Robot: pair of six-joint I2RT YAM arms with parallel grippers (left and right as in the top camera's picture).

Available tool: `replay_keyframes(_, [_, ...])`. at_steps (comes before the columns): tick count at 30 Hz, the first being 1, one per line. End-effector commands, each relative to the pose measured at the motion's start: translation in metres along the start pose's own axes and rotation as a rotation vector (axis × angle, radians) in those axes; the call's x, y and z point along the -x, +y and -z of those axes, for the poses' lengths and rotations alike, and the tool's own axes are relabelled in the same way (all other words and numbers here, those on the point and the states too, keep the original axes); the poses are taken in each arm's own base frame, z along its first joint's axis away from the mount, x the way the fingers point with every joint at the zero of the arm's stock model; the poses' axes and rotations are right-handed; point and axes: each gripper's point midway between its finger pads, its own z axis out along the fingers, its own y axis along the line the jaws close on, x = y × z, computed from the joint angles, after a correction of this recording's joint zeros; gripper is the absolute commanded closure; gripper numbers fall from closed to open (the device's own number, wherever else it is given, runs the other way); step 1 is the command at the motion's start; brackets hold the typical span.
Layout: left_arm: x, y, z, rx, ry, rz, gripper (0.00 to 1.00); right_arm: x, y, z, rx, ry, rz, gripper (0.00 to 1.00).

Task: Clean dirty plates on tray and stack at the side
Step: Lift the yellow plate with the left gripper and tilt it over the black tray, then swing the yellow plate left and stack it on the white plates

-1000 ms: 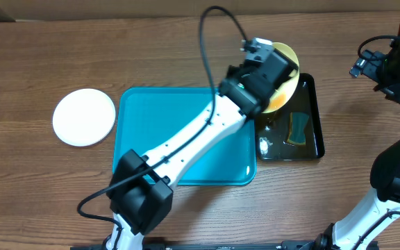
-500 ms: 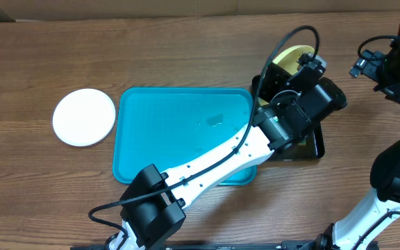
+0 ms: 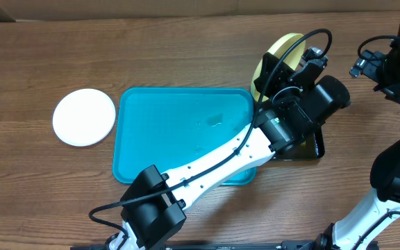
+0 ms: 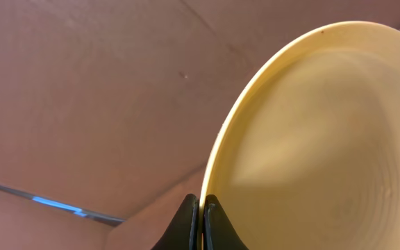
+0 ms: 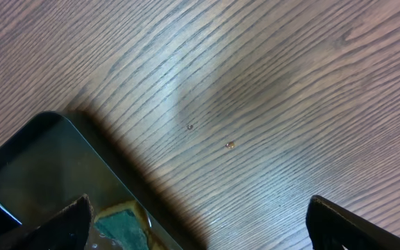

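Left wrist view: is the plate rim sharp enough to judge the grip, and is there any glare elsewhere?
Left wrist: the plate is soft-focused, but its rim edge is readable where the left tool pinches it; overhead: sharp, with a faint sheen on the tray; right wrist: a pale glare streak across the table.

L arm extended, L gripper pinched shut; R gripper wide open.

Plate partly beyond frame edge
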Motion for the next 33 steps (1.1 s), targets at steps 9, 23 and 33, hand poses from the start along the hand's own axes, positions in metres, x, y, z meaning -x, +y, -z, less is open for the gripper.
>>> replay_keyframes(9, [-0.024, -0.062, -0.014, -0.410, 0.136, 0.397, 0.96, 0.006, 0.000, 0.009, 0.007, -0.032, -0.001, 0.00])
replay_keyframes(23, [-0.151, -0.018, -0.098, -0.850, 0.796, 0.910, 0.96, 0.006, 0.000, 0.009, 0.007, -0.032, -0.001, 0.00])
replay_keyframes(33, [-0.351, 0.145, -0.135, -0.517, 1.235, 1.173, 0.96, 0.006, 0.000, 0.009, 0.007, -0.032, -0.001, 0.00])
